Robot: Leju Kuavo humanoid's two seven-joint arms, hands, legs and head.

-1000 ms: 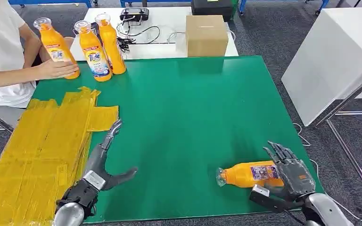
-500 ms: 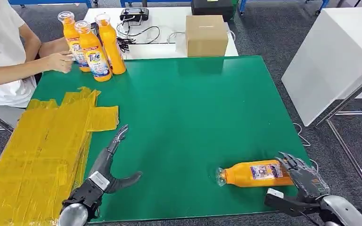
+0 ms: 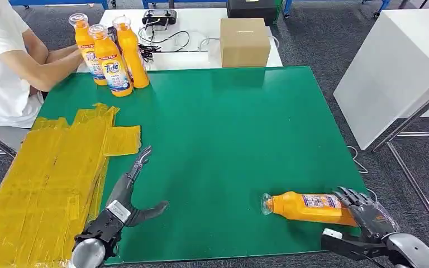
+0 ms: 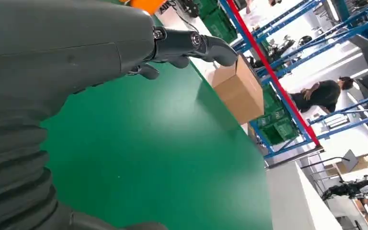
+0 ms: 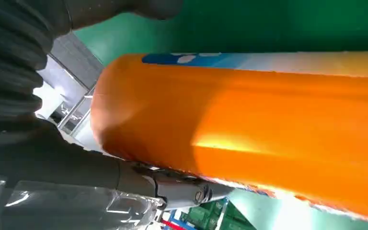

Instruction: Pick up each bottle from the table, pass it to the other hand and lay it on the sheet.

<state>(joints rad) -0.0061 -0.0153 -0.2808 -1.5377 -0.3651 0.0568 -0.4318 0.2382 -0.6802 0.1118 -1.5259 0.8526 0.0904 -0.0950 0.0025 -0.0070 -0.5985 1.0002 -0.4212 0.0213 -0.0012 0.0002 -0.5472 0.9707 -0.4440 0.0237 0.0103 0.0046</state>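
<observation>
Fingers of my right hand (image 3: 368,215) have slid down to the base of the lying orange Tide bottle (image 3: 307,205) near the green worktop's (image 3: 229,134) right front corner, turning it slightly, curled round it but not yet lifting, while my left hand (image 3: 120,204) waits open beside the yellow sheet (image 3: 50,178).

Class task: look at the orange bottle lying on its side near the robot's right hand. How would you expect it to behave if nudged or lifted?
The orange bottle lies on its round side on the flat green table, so a nudge would probably roll it. Its glossy surface looks slippery. It seems full, so likely heavy.
</observation>
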